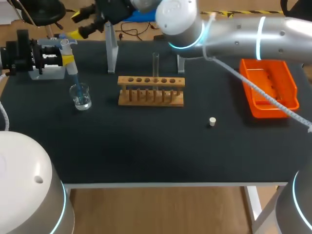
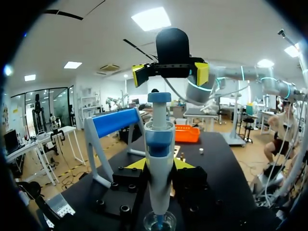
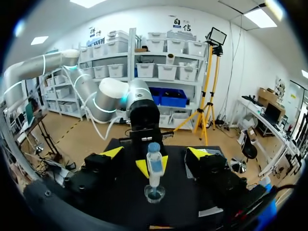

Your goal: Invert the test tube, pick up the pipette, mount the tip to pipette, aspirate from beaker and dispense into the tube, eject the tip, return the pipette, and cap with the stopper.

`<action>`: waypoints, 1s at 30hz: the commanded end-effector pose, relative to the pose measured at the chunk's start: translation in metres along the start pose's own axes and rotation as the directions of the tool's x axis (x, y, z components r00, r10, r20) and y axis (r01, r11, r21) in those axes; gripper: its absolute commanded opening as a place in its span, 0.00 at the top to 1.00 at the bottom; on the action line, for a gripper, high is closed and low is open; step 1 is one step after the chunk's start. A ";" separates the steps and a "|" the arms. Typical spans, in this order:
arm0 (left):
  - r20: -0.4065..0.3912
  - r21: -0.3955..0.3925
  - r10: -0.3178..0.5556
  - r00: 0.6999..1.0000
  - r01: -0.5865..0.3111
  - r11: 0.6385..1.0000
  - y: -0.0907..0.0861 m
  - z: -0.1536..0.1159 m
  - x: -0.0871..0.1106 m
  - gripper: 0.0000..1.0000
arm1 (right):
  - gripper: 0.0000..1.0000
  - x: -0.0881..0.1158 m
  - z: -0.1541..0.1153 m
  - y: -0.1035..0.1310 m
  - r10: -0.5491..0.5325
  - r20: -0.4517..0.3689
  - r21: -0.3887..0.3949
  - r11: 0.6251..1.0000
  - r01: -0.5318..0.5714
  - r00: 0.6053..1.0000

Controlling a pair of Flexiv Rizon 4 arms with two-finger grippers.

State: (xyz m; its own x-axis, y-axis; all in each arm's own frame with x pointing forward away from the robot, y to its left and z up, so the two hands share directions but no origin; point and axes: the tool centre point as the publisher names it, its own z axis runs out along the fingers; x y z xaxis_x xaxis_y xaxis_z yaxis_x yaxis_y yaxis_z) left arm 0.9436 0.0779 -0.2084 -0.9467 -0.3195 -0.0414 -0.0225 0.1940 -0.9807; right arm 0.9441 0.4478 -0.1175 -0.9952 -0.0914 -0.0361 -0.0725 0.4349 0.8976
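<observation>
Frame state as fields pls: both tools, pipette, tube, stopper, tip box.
left tool: shut on pipette
pipette tip: down in beaker
right tool: open, above pipette's plunger
test tube: upright in rack, uncapped
stopper: loose on table, right of rack
tip box: clear, table's back left

Beaker [image 1: 81, 96] and rack [image 1: 151, 82] stand apart, seemingly leaving a gap between them.

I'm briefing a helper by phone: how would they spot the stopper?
On the black table, look between the wooden rack and the orange tray. The stopper sits there alone, nearer the front edge than either: a small white plug, touching nothing.
</observation>
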 end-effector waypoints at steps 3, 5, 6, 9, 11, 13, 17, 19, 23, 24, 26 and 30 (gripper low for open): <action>0.001 -0.001 0.000 1.000 0.000 1.000 0.000 0.000 0.000 1.00 | 0.00 0.005 -0.068 -0.018 -0.005 -0.009 -0.018 1.000 0.005 1.000; 0.001 -0.001 0.000 1.000 0.000 1.000 0.000 0.000 0.000 1.00 | 0.00 0.008 -0.084 -0.024 -0.014 -0.010 -0.028 1.000 0.014 1.000; 0.001 -0.001 0.000 1.000 0.000 1.000 0.000 0.000 0.000 1.00 | 0.00 0.010 -0.093 -0.027 -0.026 -0.012 -0.032 0.999 0.026 1.000; 0.001 -0.001 0.000 1.000 0.000 1.000 0.000 0.000 0.000 1.00 | 0.00 0.015 -0.118 -0.036 -0.037 -0.020 -0.043 0.998 0.036 0.999; 0.001 -0.001 0.000 1.000 0.000 1.000 0.000 0.000 0.000 1.00 | 0.00 0.017 -0.135 -0.044 -0.044 -0.019 -0.046 0.998 0.043 0.999; 0.001 -0.001 0.000 1.000 0.000 1.000 0.000 0.000 0.000 1.00 | 0.00 0.017 -0.150 -0.052 -0.043 -0.005 -0.049 0.998 0.043 0.999; 0.001 -0.001 0.000 1.000 0.000 1.000 0.000 0.000 0.000 1.00 | 0.00 0.017 -0.176 -0.070 -0.040 0.021 -0.052 0.998 0.041 0.999; 0.001 -0.001 0.000 1.000 0.000 1.000 0.000 0.000 0.000 1.00 | 0.00 0.018 -0.186 -0.078 -0.037 0.032 -0.055 0.998 0.039 0.999; 0.001 -0.001 0.000 1.000 0.000 1.000 0.000 0.000 0.000 1.00 | 0.00 0.022 -0.202 -0.095 -0.031 0.044 -0.067 0.997 0.034 0.999; 0.001 -0.001 0.000 1.000 0.000 1.000 0.000 0.000 0.000 1.00 | 0.00 0.023 -0.204 -0.099 -0.031 0.046 -0.066 0.997 0.034 0.998; 0.001 -0.001 0.000 1.000 0.000 1.000 0.000 0.000 0.000 1.00 | 0.00 0.024 -0.208 -0.108 -0.025 0.044 -0.076 0.997 0.028 0.999; 0.001 -0.001 0.000 1.000 0.000 1.000 0.000 0.000 0.000 1.00 | 0.00 0.022 -0.209 -0.130 -0.008 0.027 -0.081 0.997 0.011 1.000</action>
State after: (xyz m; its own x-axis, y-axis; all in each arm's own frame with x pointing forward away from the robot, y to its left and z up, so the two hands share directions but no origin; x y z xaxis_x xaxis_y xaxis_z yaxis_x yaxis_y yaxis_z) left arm 0.9436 0.0779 -0.2084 -0.9467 -0.3195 -0.0414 -0.0226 0.1940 -0.9807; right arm 0.9458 0.2214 -0.1373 -0.9961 -0.0628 -0.0616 -0.0807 0.3747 0.9236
